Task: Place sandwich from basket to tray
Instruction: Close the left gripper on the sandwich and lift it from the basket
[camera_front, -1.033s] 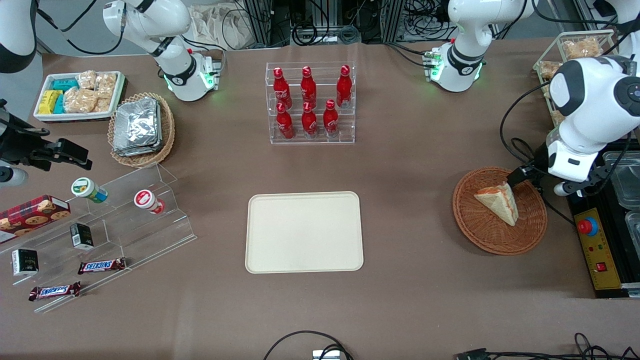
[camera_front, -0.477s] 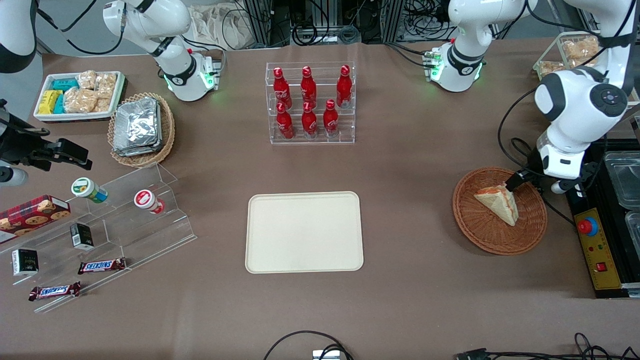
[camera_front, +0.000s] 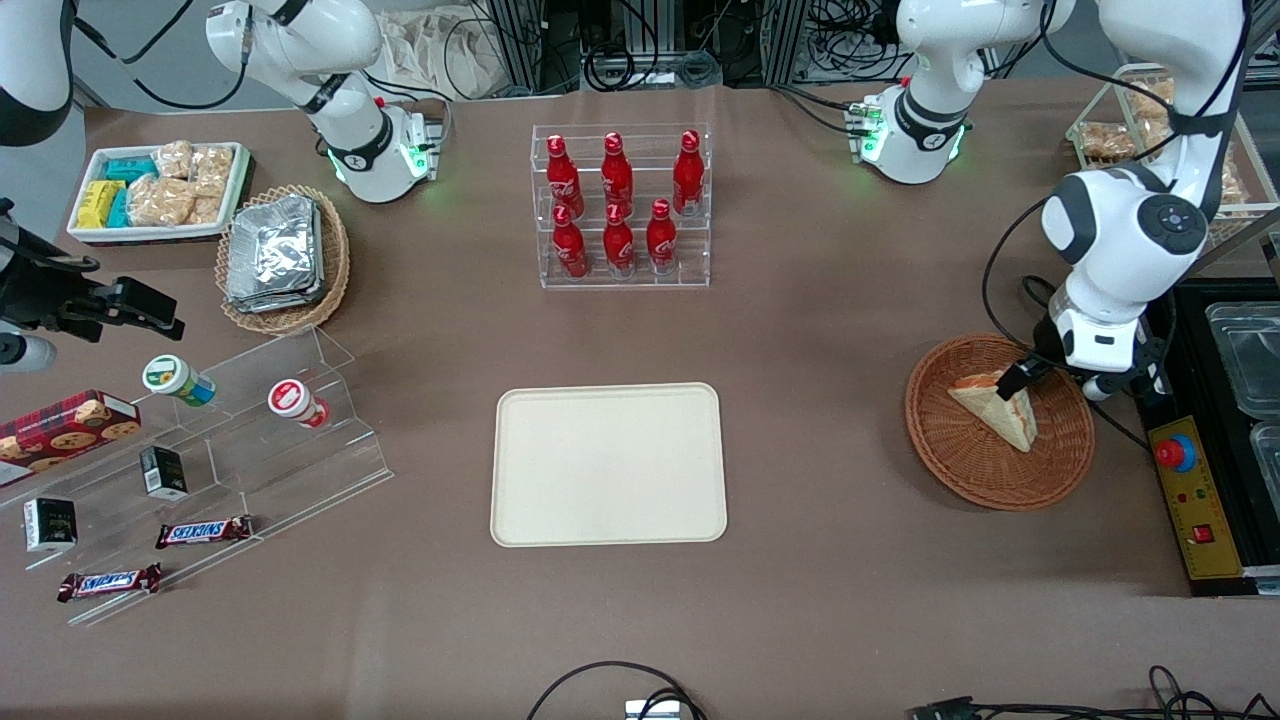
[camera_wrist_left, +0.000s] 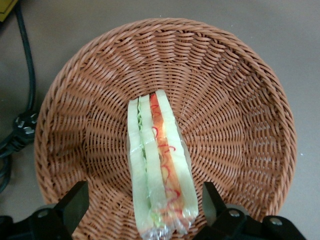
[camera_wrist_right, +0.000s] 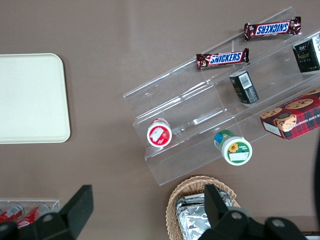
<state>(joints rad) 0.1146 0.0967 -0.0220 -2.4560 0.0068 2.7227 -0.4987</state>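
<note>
The sandwich (camera_front: 993, 404), a clear-wrapped white wedge with red-orange and green filling, lies in the reddish-brown wicker basket (camera_front: 935, 445) toward the working arm's end of the table. My gripper (camera_front: 1028, 386) hangs low over the basket and is open. In the left wrist view its black fingers (camera_wrist_left: 75, 202) stand on either side of one end of the sandwich (camera_wrist_left: 157, 160), apart from it, with the basket (camera_wrist_left: 240, 100) all around. The cream tray (camera_front: 608, 465) lies bare in the middle of the table, toward the parked arm from the basket.
A clear rack of red bottles (camera_front: 620, 205) stands farther from the front camera than the tray. A yellow-faced control box with a red button (camera_front: 1190, 490) and a black cable (camera_wrist_left: 22, 125) lie beside the basket. A tan basket of foil packets (camera_front: 283, 255) and an acrylic snack stand (camera_front: 230, 440) sit at the parked arm's end.
The working arm has swung toward the basket's middle. Its gripper has come down over the sandwich. The sandwich and basket have not moved.
</note>
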